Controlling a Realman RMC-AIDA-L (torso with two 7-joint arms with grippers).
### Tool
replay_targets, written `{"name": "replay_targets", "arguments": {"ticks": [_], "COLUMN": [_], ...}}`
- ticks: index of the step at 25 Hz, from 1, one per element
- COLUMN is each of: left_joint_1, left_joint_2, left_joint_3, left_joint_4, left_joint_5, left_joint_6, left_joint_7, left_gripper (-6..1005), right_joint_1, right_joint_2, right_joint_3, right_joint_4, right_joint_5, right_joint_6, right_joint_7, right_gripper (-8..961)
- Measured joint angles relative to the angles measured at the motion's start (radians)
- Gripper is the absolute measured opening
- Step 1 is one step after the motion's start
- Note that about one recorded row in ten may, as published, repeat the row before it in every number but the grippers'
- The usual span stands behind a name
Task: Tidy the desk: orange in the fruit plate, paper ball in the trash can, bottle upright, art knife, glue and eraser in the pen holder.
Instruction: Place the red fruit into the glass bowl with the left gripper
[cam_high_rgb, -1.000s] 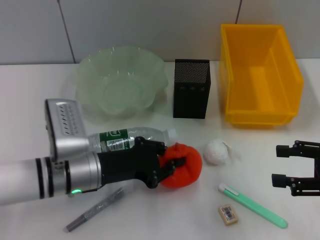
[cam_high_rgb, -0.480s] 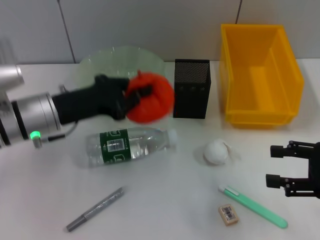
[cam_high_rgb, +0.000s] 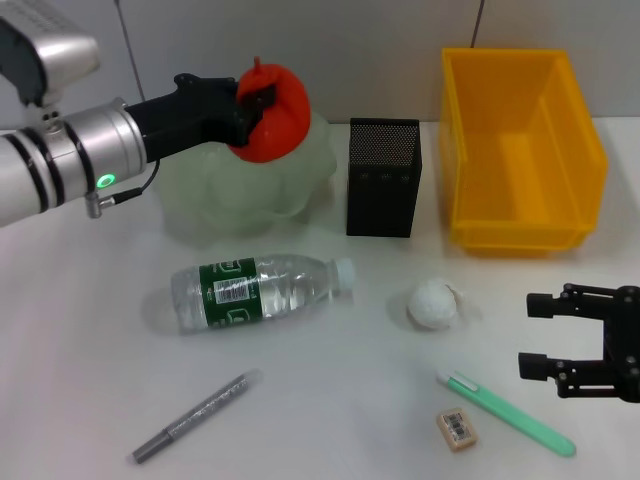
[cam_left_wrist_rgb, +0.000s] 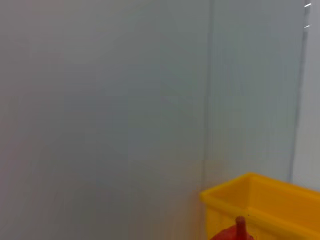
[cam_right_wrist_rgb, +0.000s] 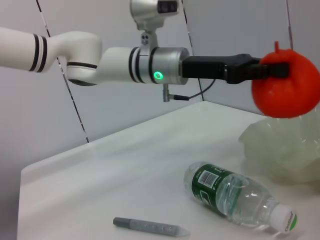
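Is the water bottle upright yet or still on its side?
On its side. The bottle lies flat on the table, cap pointing toward the paper ball.

The fruit plate is being partly hidden behind the raised orange; the right gripper is being cut off at the frame's edge.

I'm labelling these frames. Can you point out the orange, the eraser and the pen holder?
orange (cam_high_rgb: 275, 112): head view, middle of its front.
eraser (cam_high_rgb: 456, 430): head view, its top face.
pen holder (cam_high_rgb: 383, 180): head view, its mesh front wall.
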Motion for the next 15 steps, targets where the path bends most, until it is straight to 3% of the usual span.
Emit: {"name": "replay_targets", "arguments": {"ticks": [2,6,8,15], "left_joint_1": [-0.043,-0.049,-0.068,-0.064], "left_joint_2": [-0.001,-0.001,-0.002,-0.002], "left_joint_3": [0.001,0.001,0.001,0.001], "left_joint_4": [-0.050,-0.061,-0.105,-0.114], "left_joint_5": [-0.003,-0.008,-0.042,-0.046], "left_joint_6": [-0.129,-0.161,-0.278,-0.309], "left_joint_7": [-0.002,-0.002,0.005,0.008], "left_gripper": [60,59,78,224], "right_joint_1": [-0.003,-0.008,-0.010,-0.010], "right_joint_2": [0.001,0.001,0.001,0.002], "right_joint_3": [0.000,-0.001,-0.001,-0.001], "right_joint_4": [0.000,0.001,0.001,0.006], "right_joint_5": [-0.001,-0.003,-0.003,0.000], "right_joint_6": [-0.001,-0.003,-0.002,-0.001], "right_joint_7": [-0.001,-0.001,-0.001,-0.002], "right_gripper": [786,786,786,786]}}
